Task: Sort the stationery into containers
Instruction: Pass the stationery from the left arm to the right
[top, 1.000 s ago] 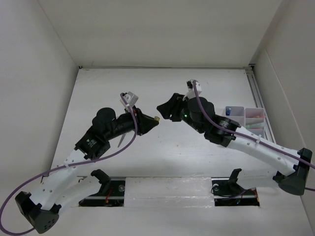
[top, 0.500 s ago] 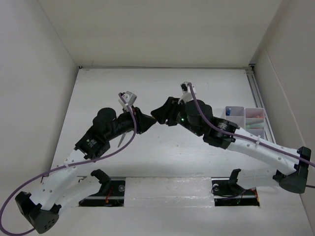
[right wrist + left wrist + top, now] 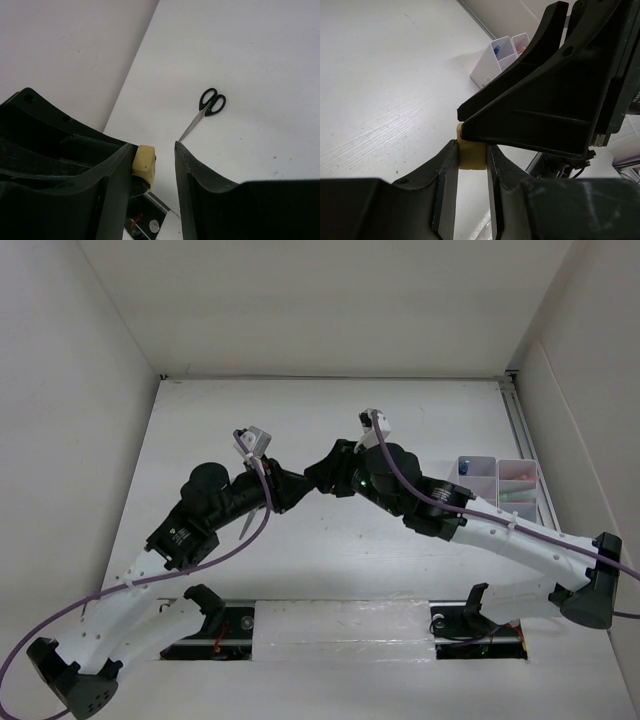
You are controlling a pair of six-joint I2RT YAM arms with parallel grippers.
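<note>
A small yellow eraser (image 3: pixel 471 154) sits pinched between the tips of my left gripper (image 3: pixel 472 147), which is shut on it above the table's middle (image 3: pixel 298 490). My right gripper (image 3: pixel 315 478) meets it tip to tip. In the right wrist view the right gripper (image 3: pixel 153 146) is open around the eraser (image 3: pixel 144 165): one finger touches it and the other stands apart. Black-handled scissors (image 3: pixel 210 104) lie on the table beyond, mostly hidden under my left arm in the top view. The containers (image 3: pixel 497 480) stand at the right edge.
The translucent bins (image 3: pixel 492 62) hold a blue-capped item (image 3: pixel 496 48) and some coloured pieces. White walls close in the table on the left, back and right. A metal rail runs along the right side (image 3: pixel 520 420).
My right gripper has travelled left to the left gripper's tip and now straddles the eraser, jaws slightly narrower. The left arm shifted a little left, still holding the eraser.
</note>
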